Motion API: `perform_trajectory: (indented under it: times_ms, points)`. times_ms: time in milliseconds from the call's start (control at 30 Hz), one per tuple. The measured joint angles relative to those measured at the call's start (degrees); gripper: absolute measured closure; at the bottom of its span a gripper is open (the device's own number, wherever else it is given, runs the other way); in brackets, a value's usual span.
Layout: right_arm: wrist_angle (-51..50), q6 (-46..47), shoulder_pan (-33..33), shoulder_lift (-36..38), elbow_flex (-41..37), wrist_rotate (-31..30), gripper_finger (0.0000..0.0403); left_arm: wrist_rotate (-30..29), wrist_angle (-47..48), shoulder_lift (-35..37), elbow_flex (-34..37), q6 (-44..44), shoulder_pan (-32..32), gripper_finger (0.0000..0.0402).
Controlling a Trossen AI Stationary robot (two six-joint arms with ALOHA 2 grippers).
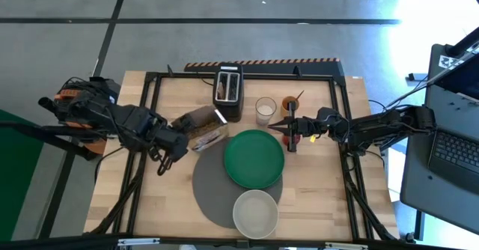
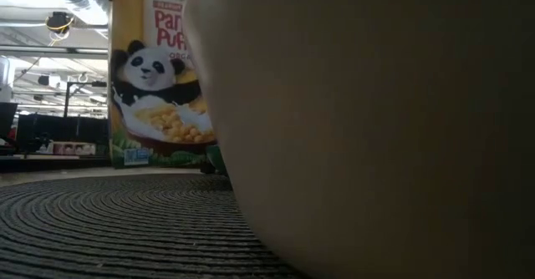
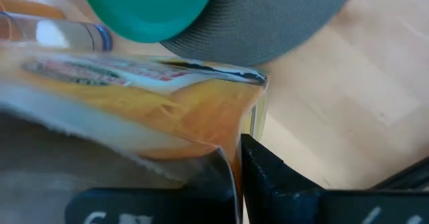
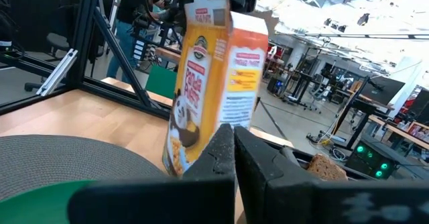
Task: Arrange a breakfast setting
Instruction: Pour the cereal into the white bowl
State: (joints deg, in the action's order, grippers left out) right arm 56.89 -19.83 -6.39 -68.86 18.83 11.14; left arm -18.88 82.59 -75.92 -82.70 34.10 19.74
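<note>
The round grey mat [image 1: 213, 184] lies at the table's near middle. The green plate [image 1: 254, 159] rests partly on its far right part, and the pale bowl [image 1: 255, 213] stands on its near edge. My left gripper [image 1: 182, 132] is shut on the yellow cereal box [image 1: 203, 127], left of the plate. My right gripper [image 1: 275, 124] is shut and level, just beyond the plate's far right rim. A red thing, probably the apple [image 1: 299, 136], shows under it. The brown toast [image 1: 222, 91] stands in the toaster. The spoon is not plain. My left gripper pinches the cereal box at its upper end [image 3: 231, 153] between its two fingers, coming from the table's left. The box stands tilted, as the right wrist view [image 4: 214, 76] shows, with its lower end [image 4: 175, 162] at or just above the table beside the mat.
The black toaster [image 1: 229, 93] stands at the far middle. A glass of milk [image 1: 266, 110] and an orange cup [image 1: 290, 104] with a thin stick in it stand right of it. A laptop [image 1: 456, 149] sits off the table's right side.
</note>
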Motion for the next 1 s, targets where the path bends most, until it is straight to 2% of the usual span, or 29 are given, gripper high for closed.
perform_trajectory:
  times_ms: [300, 567, 833, 1000]
  points:
    - [-0.01, -0.01, 0.00, 0.00, 0.00, 0.00, 0.0403, 2.80, 0.26, -2.45, 0.51, 2.49, -3.42, 0.0401]
    - [-0.13, -0.02, 0.00, 0.00, 0.00, 0.00, 0.0403, 3.10, -1.56, -3.15, 0.39, 0.74, -3.97, 0.0399]
    - [-0.19, -0.03, 0.00, 0.00, 0.00, 0.00, 0.0403, 0.68, -2.32, -3.26, 0.51, -2.44, -3.99, 0.0359]
    - [-0.19, -0.04, 0.00, 0.00, 0.00, 0.00, 0.0403, -3.37, -2.22, -3.28, 0.57, -2.61, -3.99, 0.0313]
